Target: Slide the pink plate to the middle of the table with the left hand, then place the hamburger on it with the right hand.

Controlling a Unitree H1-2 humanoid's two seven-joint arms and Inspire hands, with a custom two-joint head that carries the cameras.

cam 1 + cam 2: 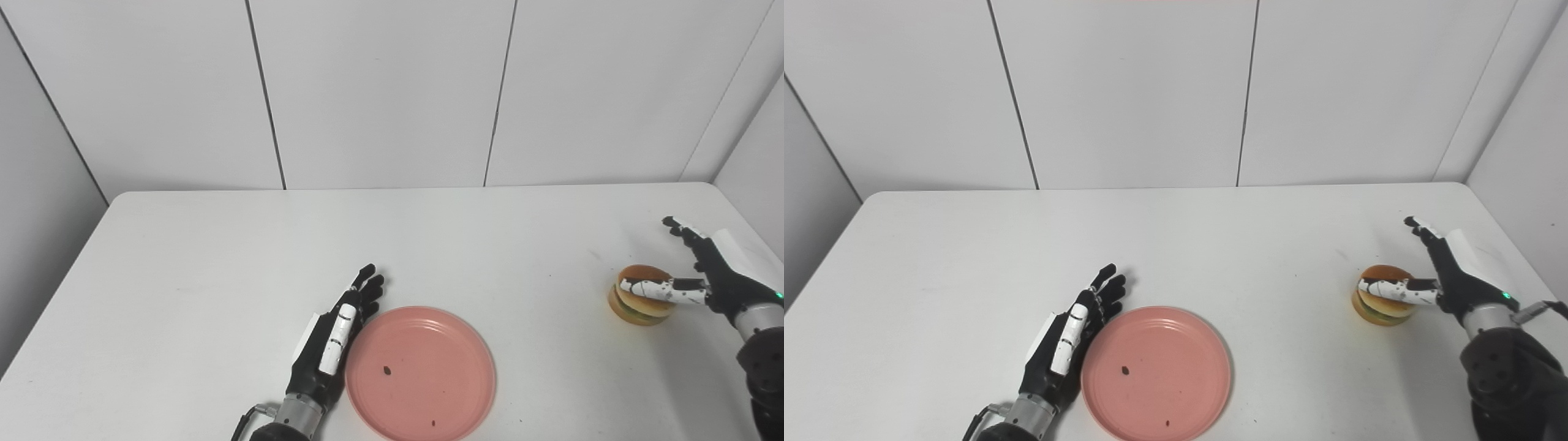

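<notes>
White table [245,245]; left hand [334,343] flat, fingers apart, against plate [422,343] edge. Right hand [704,275] spread, thumb across burger [640,306], not clamped; looks soft, light, take its sides.

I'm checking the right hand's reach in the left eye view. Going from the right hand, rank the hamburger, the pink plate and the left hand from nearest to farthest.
From the right hand:
1. hamburger, directly at the hand on the table's right side, thumb across it.
2. pink plate, toward the middle, near the front edge.
3. left hand, against the plate's left rim.
</notes>
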